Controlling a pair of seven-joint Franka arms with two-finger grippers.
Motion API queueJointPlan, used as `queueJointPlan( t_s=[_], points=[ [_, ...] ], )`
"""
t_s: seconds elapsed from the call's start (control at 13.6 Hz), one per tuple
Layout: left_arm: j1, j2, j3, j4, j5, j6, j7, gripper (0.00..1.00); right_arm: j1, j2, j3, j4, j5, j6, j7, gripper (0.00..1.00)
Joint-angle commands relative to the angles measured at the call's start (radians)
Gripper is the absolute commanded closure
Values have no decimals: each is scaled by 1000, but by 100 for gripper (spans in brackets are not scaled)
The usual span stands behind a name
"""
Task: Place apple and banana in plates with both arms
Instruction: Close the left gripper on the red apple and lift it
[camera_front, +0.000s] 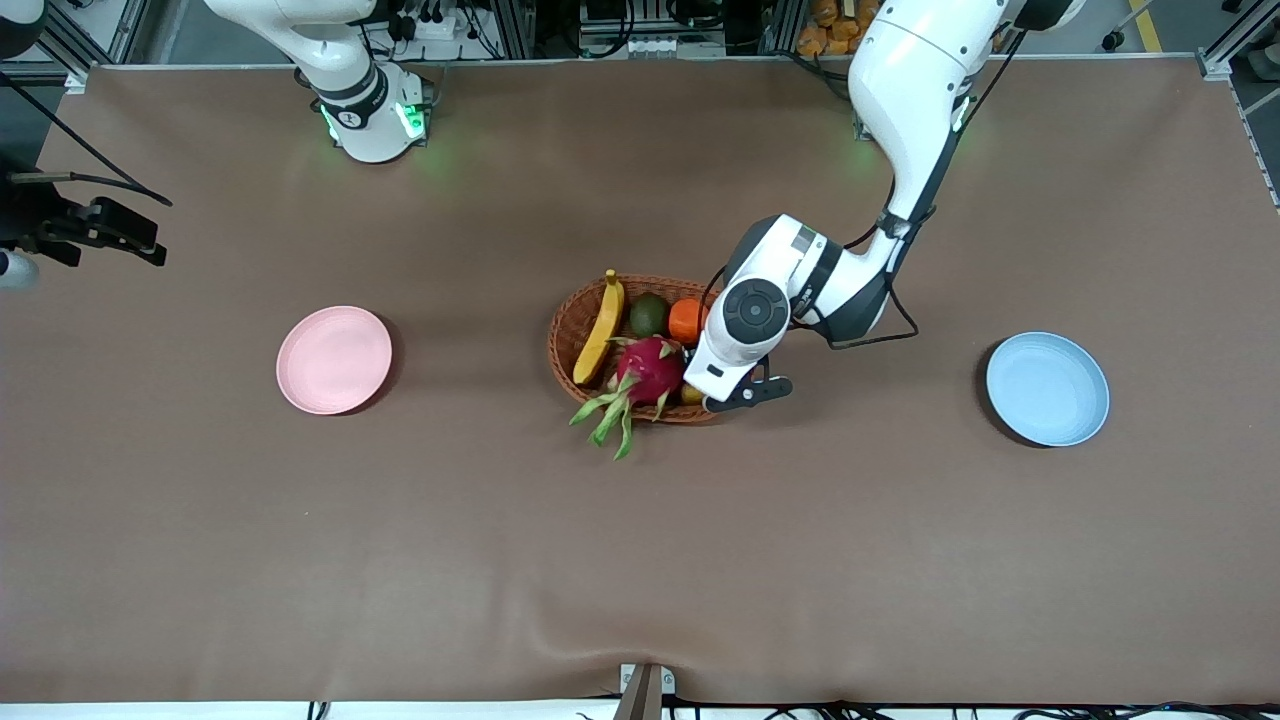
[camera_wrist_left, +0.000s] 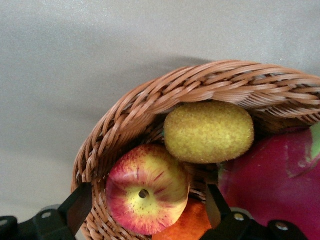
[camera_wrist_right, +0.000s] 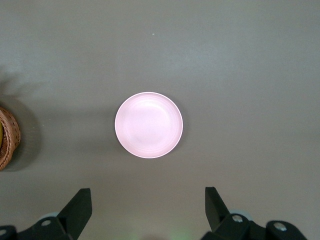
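You had two plates, pink (camera_front: 334, 360) and blue (camera_front: 1047, 388), one basket (camera_front: 570, 325), one banana (camera_front: 600, 329), one apple (camera_wrist_left: 147, 188). The bench (camera_front: 640, 560) was plain brown. The banana lay in the basket, long axis running from the bases toward the camera. The left end effector (camera_wrist_left: 149, 212) hung released over the apple in the basket; the right end effector (camera_wrist_right: 147, 210), released, hung over the pink plate.

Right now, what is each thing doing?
apple: in the basket, between the open left tool fingers
banana: lying in the basket
pink plate: empty
blue plate: empty
right tool: open, high over the pink plate
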Motion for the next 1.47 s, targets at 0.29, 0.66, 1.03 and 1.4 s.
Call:
queueJointPlan(
  t_s=[0.29, 0.66, 1.03, 1.4],
  points=[
    [-13, 24, 0, -2, -14, 45, -18, 6, -15, 10, 7, 26, -8, -17, -12, 0],
    [-4, -2, 0, 0, -16, 22, -18, 78, -17, 10, 7, 26, -8, -17, -12, 0],
    [28, -120, 5, 58, -14, -184, -16, 77, -8, 10, 9, 27, -7, -17, -10, 0],
    [129, -247, 14, 63, 9, -261, 105, 76, 90, 59, 13, 35, -5, -37, -10, 0]
  ],
)
